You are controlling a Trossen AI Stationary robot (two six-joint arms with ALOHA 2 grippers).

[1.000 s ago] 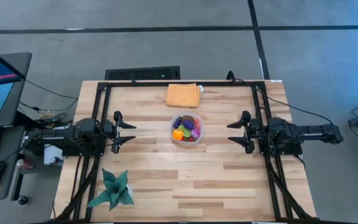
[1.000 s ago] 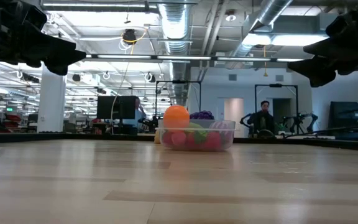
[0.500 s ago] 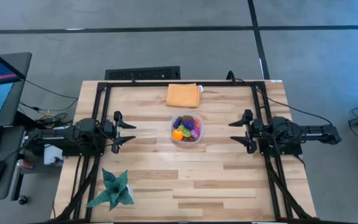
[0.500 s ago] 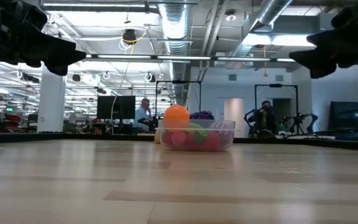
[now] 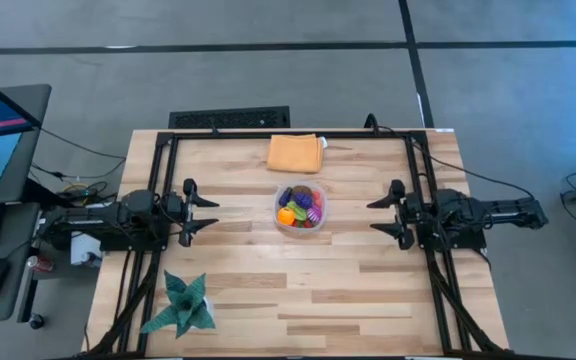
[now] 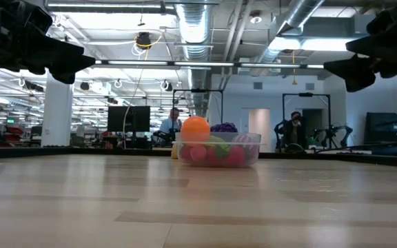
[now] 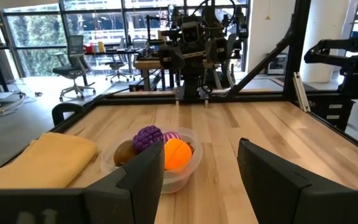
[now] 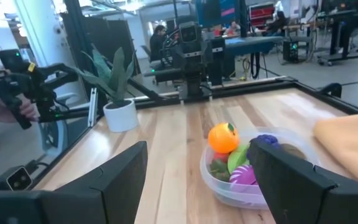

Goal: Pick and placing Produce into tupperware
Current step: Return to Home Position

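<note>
The clear tupperware stands on the table's middle, toward the far side, filled with produce: an orange piece, a dark purple one, magenta, green and brown pieces. It shows in the low view and both wrist views. My left gripper hovers open near the table's left edge, fingers pointing at the container. My right gripper hovers open near the right edge, facing it from the other side. Neither touches anything.
A folded orange cloth lies at the far edge behind the container. A green spiky plant in a white pot stands at the near left corner. Bare wood lies between each gripper and the container. A person stands beyond the table.
My right gripper has drawn back a little toward the table's right edge and risen slightly, staying open. The left arm and the container have kept still.
</note>
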